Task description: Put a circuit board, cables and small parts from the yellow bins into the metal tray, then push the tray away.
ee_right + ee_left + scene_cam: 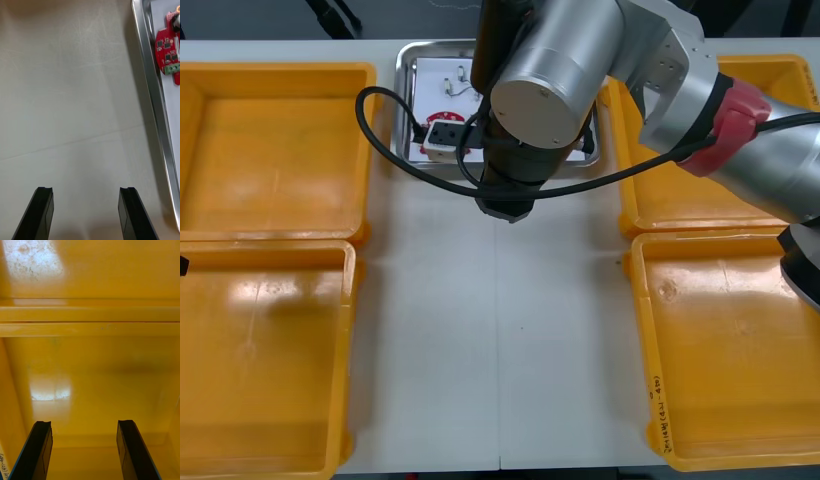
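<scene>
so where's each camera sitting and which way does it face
Front view: overhead, steeply down on light table; silver right arm shows.
Right wrist view: down at table beside shiny metal tray; right gripper open.
Left wrist view: into yellow plastic bin; left gripper open.
Shared: tray and round red circuit board, in front and right wrist views.

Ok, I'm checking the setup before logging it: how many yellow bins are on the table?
4. The far left bin, the near left bin, the far right bin, partly under the right arm, and the near right bin.
</scene>
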Robot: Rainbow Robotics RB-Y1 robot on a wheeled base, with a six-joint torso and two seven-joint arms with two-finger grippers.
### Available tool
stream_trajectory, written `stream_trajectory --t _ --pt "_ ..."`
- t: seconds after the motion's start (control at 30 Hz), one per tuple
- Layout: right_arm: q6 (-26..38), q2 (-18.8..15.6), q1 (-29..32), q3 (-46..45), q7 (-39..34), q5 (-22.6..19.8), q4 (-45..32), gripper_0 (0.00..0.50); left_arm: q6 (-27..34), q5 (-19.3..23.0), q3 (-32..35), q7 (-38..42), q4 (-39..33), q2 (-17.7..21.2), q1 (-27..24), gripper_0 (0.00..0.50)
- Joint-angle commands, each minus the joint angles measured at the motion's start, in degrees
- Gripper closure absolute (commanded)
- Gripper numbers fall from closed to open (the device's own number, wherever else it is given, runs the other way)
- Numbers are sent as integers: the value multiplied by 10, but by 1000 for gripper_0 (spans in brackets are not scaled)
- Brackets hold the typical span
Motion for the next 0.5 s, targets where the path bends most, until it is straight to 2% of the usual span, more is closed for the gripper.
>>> stream_trajectory --t 0.03,0.2,0.5 --pt "29 -49 19 -33 -105 -12 -84 0 4 -2 17 -35 -16 21 7 0" --pt "72 -96 67 -69 -196 -12 -170 0 4 -2 17 -35 -16 21 7 0" --pt "88 -159 162 -135 -271 -5 -254 0 4 -2 17 -35 -16 21 7 0"
